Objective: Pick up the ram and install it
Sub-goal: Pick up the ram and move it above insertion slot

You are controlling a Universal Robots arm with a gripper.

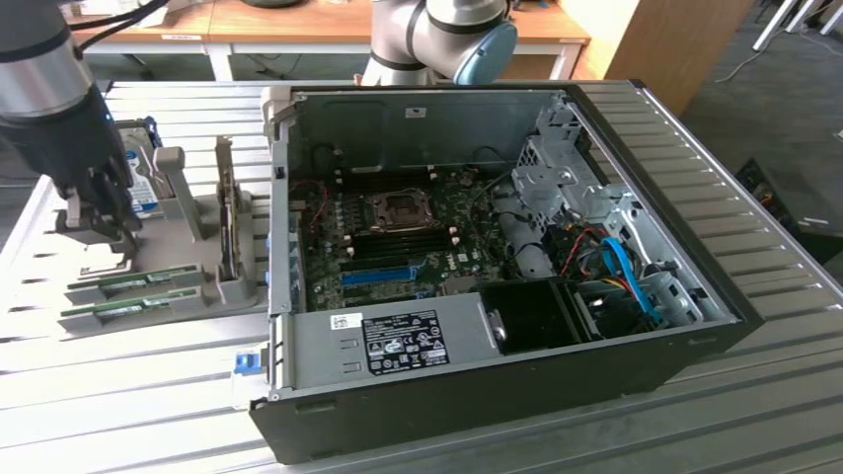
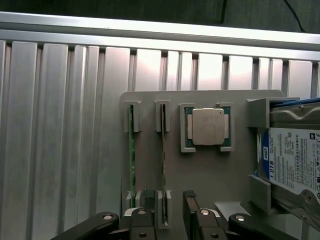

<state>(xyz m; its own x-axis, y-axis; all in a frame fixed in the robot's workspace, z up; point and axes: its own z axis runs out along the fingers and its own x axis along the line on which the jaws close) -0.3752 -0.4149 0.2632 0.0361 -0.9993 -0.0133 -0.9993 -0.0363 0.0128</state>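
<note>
Ram (image 2: 163,150), on edge in the holder (image 2: 210,175), is straddled by open fingers (image 2: 189,200), not gripped; pick-up is judged in hand, centred closing being required.

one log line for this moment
gripper: open | position: over thin green ram stick nearer silver square processor | ram: in grey holder, not gripped

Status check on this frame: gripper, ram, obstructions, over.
Gripper open, empty, over the grey slotted holder. Long thin green ram stick in its slot, in line between the fingers. Second green stick alongside; nothing on top.
</note>
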